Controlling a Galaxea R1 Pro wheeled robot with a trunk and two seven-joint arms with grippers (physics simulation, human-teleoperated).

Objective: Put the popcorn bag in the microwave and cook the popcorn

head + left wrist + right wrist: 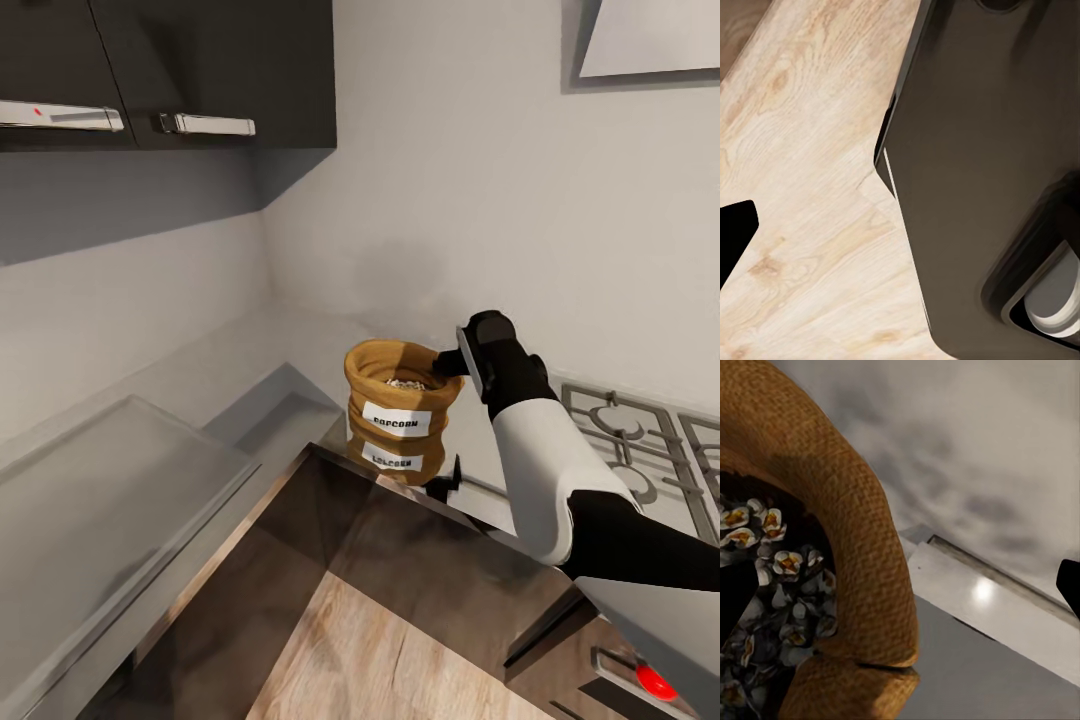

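Note:
The brown popcorn bag (pixel 395 420) stands upright on the grey countertop (pixel 120 500) near the wall corner, its label mirrored in the shiny slab. Whitish popcorn (pixel 407 383) fills its mouth. My right gripper (pixel 450 365) is at the bag's right rim and open. In the right wrist view the rolled rim of the bag (pixel 832 472) lies between the spread fingers of the right gripper (pixel 904 592), one finger inside over the popcorn (pixel 780 562), the other outside. My left gripper (pixel 735 232) shows one dark fingertip at the picture's edge, over the wood floor (pixel 810 187).
A gas hob (pixel 630 440) is set into the counter right of the bag. A sunken basin (pixel 280 410) lies to its left. Dark wall cabinets (pixel 200 60) hang above, and a hood (pixel 650 40) at top right. A red knob (pixel 655 683) sits on the cabinet front.

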